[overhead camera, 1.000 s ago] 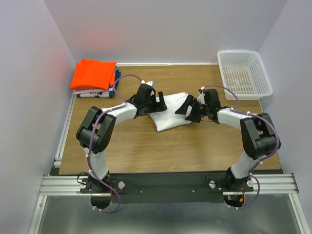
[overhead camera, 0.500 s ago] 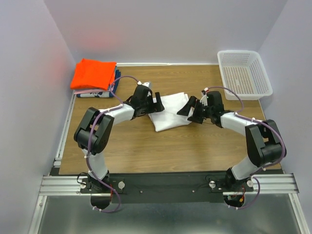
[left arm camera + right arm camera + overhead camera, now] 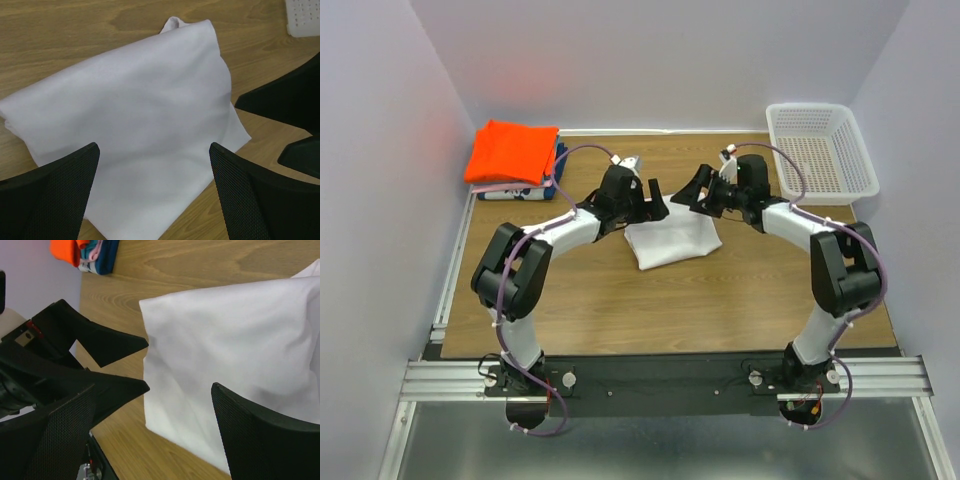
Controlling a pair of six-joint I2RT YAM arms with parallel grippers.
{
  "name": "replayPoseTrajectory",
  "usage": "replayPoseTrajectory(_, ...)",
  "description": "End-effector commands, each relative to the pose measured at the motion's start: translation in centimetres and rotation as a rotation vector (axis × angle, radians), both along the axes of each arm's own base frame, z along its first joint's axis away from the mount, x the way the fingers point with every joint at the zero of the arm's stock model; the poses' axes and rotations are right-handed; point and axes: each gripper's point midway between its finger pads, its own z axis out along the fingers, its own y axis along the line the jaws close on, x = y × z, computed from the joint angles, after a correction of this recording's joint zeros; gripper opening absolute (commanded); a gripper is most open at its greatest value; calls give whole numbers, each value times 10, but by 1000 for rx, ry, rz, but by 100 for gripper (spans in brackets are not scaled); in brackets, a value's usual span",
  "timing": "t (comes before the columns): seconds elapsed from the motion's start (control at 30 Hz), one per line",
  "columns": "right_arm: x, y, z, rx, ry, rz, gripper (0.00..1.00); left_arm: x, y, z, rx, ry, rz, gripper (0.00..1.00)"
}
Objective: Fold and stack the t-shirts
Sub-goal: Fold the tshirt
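A plain white t-shirt (image 3: 670, 243) lies folded in a rough rectangle on the middle of the wooden table. It fills the left wrist view (image 3: 135, 115) and the right wrist view (image 3: 235, 340). My left gripper (image 3: 655, 200) hovers over the shirt's far left edge, open and empty (image 3: 155, 200). My right gripper (image 3: 698, 192) hovers over its far right edge, open and empty (image 3: 152, 435), facing the left one. A folded orange t-shirt (image 3: 512, 150) lies on top of a dark blue one (image 3: 558, 160) at the far left corner.
A white mesh basket (image 3: 820, 150) stands at the far right corner; its corner shows in the left wrist view (image 3: 302, 17). The orange stack (image 3: 70, 250) shows at the top of the right wrist view. Purple walls close in the table on three sides.
Both grippers have risen, the right one also moving toward the shirt's far edge, and come closer together. The shirt lies about as spread as before, nearer than the grippers.
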Motion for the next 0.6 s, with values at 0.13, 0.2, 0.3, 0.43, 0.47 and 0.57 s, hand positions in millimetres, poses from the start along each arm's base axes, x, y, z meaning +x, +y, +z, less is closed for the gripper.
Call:
replayPoseTrajectory(0.13, 26, 1, -62, 68, 18, 27, 100, 7, 6, -50, 61, 77, 0, 98)
replayPoseTrajectory(0.2, 29, -4, -74, 53, 14, -4, 100, 8, 12, -60, 68, 102, 13, 98)
replayPoseTrajectory(0.3, 20, -10, -92, 29, 33, -17, 100, 3, 25, -80, 79, 150, 34, 98)
replayPoseTrajectory(0.43, 5, -15, -110, 15, 77, -31, 100, -1, 34, -87, 99, 152, 48, 98)
replayPoseTrajectory(0.47, -5, -16, -117, 18, 97, -32, 100, -1, 34, -87, 102, 150, 47, 98)
replayPoseTrajectory(0.57, -19, -19, -113, 28, 98, -35, 100, -1, 34, -77, 95, 125, 35, 98)
